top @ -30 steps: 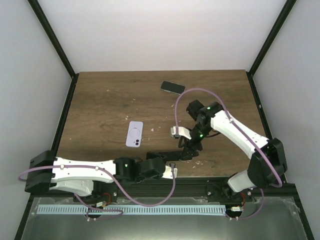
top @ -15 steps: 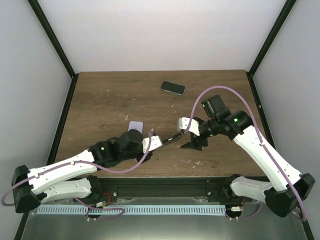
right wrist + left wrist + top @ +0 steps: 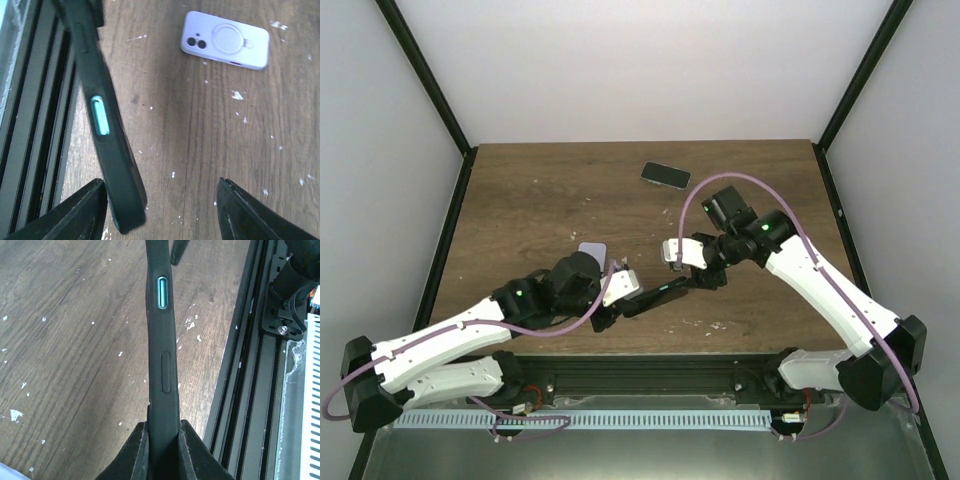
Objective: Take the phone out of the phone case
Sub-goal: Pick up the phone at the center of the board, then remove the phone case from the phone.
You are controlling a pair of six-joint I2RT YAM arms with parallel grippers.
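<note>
Two arms: both work on one black rubbery phone case with the phone inside (image 3: pixel 655 296), held clear of the brown wooden bench (image 3: pixel 520 200).
Left gripper (image 3: pixel 164 427): jaws pressed onto the near end of the case, pinching it across front and back. The case stands on edge, its long side rim facing the wrist camera.
Reason for hold: judged, clamping one end anchors the case and leaves the other end free to be worked on.
Teal side button (image 3: pixel 161 293): visible through the rim cut-out, so the phone sits inside the case.
Right gripper (image 3: pixel 161 182): jaws spread wide, pinching nothing. The free end of the case lies just beside one finger; contact cannot be determined.
Task status: judged, phone not yet extracted; the next move calls for a hold on the free rim.
Other items: a lavender handset with a ring on its back (image 3: pixel 225 40) lies flat on the bench, and a dark handset (image 3: pixel 665 175) lies near the far edge. Both are apart from the work.
</note>
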